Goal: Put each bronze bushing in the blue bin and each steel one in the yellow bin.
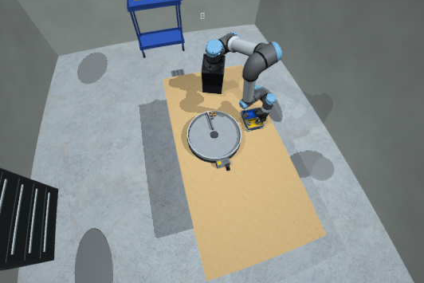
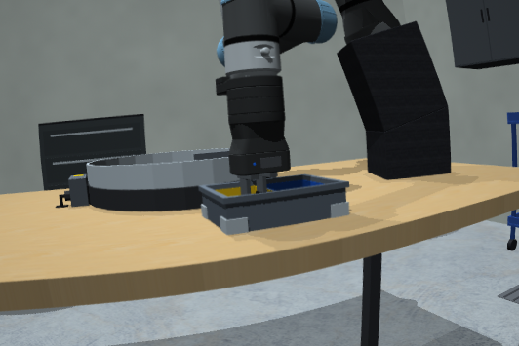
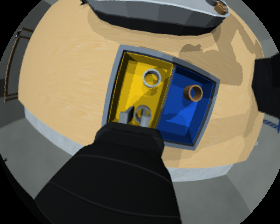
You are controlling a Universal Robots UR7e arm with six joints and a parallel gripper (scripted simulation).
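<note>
My gripper [image 3: 137,112] [image 2: 254,191] reaches down into the yellow bin [image 3: 127,82] with its fingers partly apart. A steel bushing [image 3: 142,106] lies at the fingertips, partly covered by the right finger in the wrist view; it does not look gripped. Another steel bushing [image 3: 144,78] lies in the same bin nearer the turntable. A bronze bushing [image 3: 187,93] is in the blue bin [image 3: 177,130]. Bronze bushings [image 1: 214,114] sit on the turntable [image 1: 199,139] near its back rim, by the guide bar. The finger ends are hidden by the bin wall in the exterior view.
The two bins share one grey tray [image 2: 293,211] on the wooden table [image 1: 255,203], close beside the turntable. A raised wall rings the turntable, and a small grey sensor box [image 1: 224,163] stands at its front rim. The robot's black pedestal [image 1: 213,81] stands behind.
</note>
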